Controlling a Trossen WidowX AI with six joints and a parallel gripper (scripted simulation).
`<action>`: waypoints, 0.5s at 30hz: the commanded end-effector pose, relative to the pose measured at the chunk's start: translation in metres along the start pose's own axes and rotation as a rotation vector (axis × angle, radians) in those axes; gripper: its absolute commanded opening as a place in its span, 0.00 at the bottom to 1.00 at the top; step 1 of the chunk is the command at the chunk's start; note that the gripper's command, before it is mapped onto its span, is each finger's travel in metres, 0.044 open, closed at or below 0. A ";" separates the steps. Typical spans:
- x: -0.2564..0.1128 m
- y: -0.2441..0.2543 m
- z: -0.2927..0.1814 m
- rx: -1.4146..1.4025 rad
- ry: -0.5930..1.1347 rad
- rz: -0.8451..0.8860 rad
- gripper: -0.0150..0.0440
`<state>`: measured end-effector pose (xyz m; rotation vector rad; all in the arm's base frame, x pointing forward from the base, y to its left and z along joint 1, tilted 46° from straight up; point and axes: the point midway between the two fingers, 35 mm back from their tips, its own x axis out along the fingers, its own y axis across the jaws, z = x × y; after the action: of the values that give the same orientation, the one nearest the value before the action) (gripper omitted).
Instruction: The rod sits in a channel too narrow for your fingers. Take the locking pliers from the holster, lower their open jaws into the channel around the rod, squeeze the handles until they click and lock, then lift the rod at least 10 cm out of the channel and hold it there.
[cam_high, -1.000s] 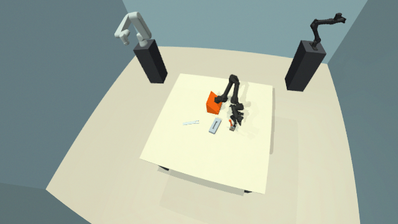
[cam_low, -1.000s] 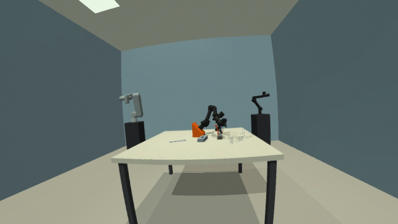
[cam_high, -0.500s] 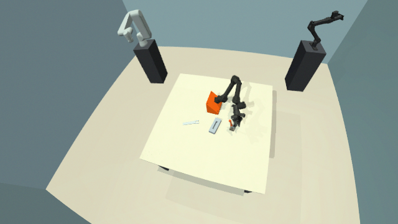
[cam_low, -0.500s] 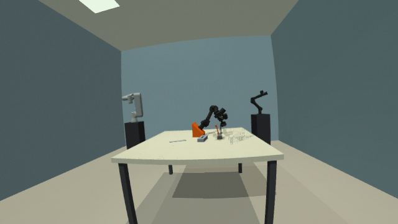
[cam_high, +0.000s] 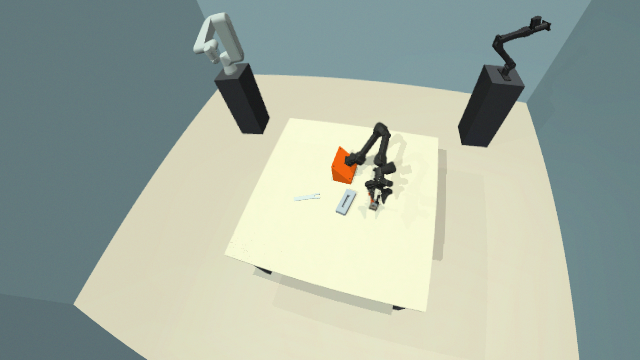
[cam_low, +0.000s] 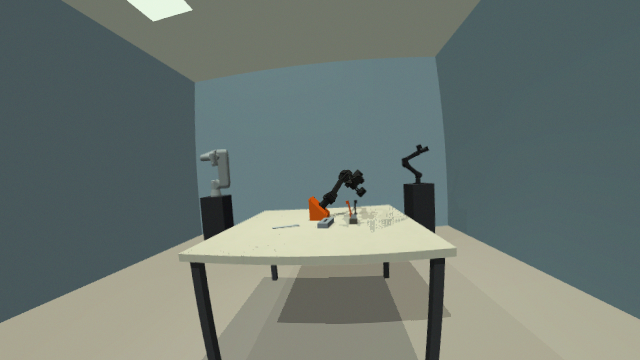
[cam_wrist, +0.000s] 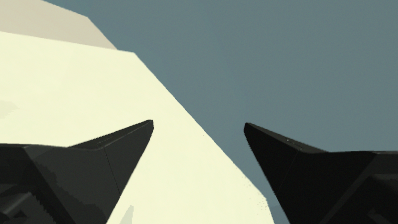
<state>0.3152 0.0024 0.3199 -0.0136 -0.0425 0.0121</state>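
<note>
One table (cam_high: 320, 250) (cam_low: 320, 245), one block (cam_high: 345, 202) (cam_low: 325, 223) mid-top, one strip (cam_high: 307, 197) (cam_low: 286, 227) toward the left edge, one pair of pliers (cam_high: 375, 202) (cam_low: 349, 208) upright in its holster (cam_high: 373, 206) (cam_low: 353, 219), nearer the right edge. And the gripper (cam_high: 378, 195) (cam_low: 363, 192) (cam_wrist: 199, 125): spread wide, holding nothing!

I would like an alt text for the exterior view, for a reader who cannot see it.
A black robot arm on an orange wedge-shaped base reaches above locking pliers, handles up in a small holder on a pale table. Left of the holder lies a gray slotted block.
</note>
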 end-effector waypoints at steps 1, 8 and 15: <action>0.001 -0.003 0.001 0.017 0.009 -0.009 1.00; 0.003 -0.008 -0.034 0.110 0.297 0.042 1.00; -0.018 -0.010 -0.068 0.318 0.641 0.075 1.00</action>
<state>0.3143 -0.0070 0.2699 0.1503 0.3841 0.0703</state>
